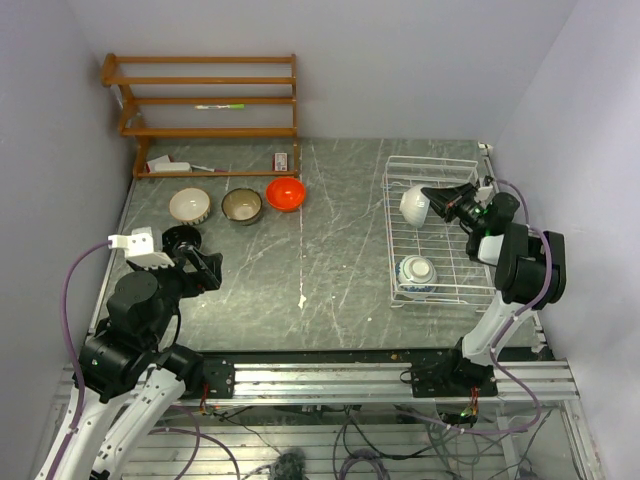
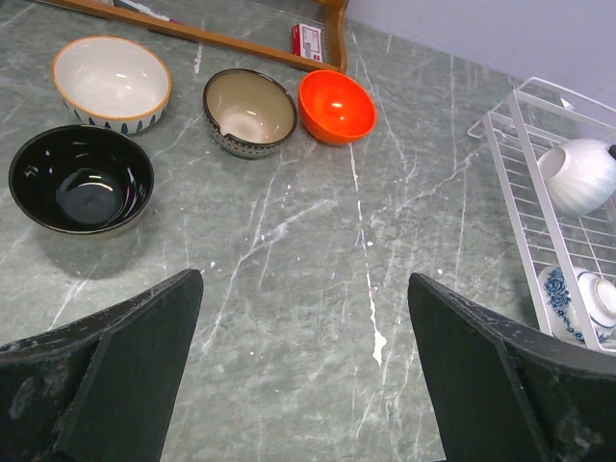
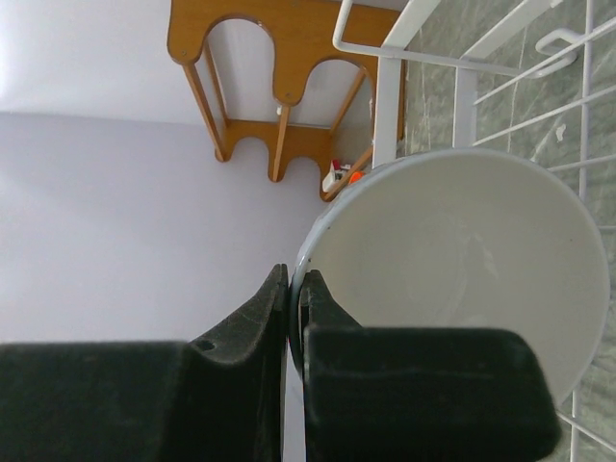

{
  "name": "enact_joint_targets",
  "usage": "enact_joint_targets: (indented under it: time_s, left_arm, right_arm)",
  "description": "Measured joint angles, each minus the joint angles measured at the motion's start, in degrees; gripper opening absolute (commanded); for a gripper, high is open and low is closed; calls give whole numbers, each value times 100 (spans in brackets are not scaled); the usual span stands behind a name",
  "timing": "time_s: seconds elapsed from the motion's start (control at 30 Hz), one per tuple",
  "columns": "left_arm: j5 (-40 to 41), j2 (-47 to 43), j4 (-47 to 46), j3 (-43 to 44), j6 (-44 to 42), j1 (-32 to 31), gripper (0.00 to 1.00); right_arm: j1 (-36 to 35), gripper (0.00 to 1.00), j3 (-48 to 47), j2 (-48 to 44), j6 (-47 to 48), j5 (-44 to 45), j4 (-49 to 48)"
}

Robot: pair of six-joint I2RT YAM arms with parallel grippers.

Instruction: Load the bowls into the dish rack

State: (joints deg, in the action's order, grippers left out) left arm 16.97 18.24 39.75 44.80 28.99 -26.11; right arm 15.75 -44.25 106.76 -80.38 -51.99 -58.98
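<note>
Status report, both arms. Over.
Left gripper open, hovering over table. Right gripper shut on white bowl, at dish rack. Blue-and-white bowl already racked. Nothing blocking.

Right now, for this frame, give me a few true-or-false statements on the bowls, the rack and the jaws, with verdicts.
1. The right jaws are clamped on the white bowl's rim. True.
2. The orange bowl sits in the dish rack. False: it stands on the table.
3. The blue-and-white bowl lies in the dish rack. True.
4. The left jaws hold the black bowl. False: they are open and empty, and the bowl rests on the table.
</note>
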Motion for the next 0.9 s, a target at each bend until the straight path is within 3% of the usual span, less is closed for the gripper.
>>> enact_joint_targets:
  time_s: [0.4, 0.9]
  left_arm:
    - [0, 2, -2, 0, 0, 0, 99]
    - [2, 2, 0, 0, 0, 0, 99]
  right_arm:
    - [0, 0, 221, 498, -782, 199, -1731]
    - [-105, 0, 144, 315, -544, 1246, -1217]
